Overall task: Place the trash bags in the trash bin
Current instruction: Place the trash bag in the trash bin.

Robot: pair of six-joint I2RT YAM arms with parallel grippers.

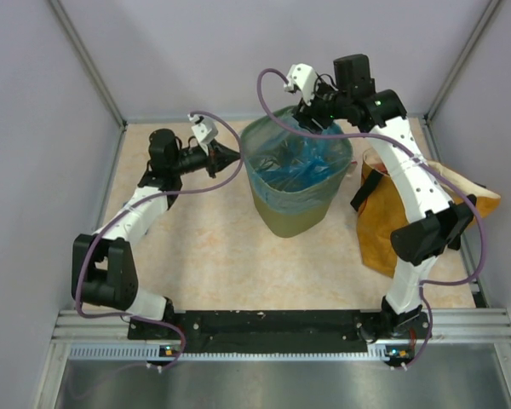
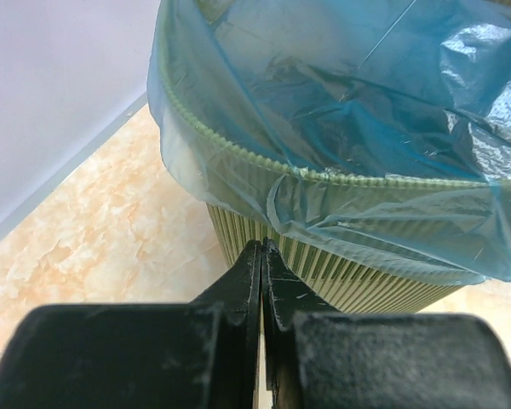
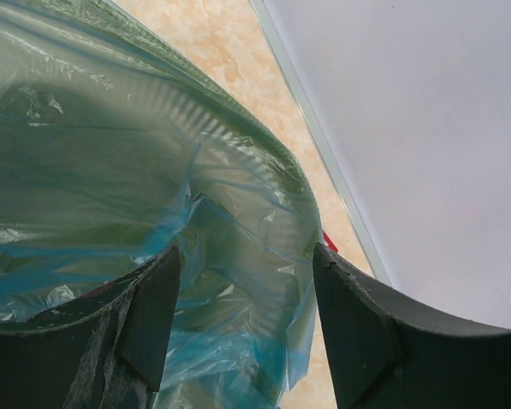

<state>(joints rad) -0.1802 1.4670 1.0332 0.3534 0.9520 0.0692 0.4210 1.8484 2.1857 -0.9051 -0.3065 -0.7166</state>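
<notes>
The olive-green mesh trash bin [image 1: 298, 217] stands mid-table, lined with a crinkly light-blue trash bag [image 1: 294, 162] whose film folds over the rim. My left gripper [image 1: 236, 156] is shut and empty, its tips just left of the bin's rim; in the left wrist view the tips [image 2: 262, 247] sit close to the ribbed bin wall [image 2: 341, 277] under the bag's overhang [image 2: 358, 226]. My right gripper [image 1: 317, 119] is open above the bin's far rim; in the right wrist view its fingers [image 3: 153, 307] straddle bag film [image 3: 238, 281] at the rim without closing on it.
A mustard-orange sack with black handles [image 1: 392, 213] lies right of the bin under the right arm. A small red edge [image 3: 330, 242] shows beyond the bin near the back wall. Walls [image 1: 34, 128] enclose the table on three sides.
</notes>
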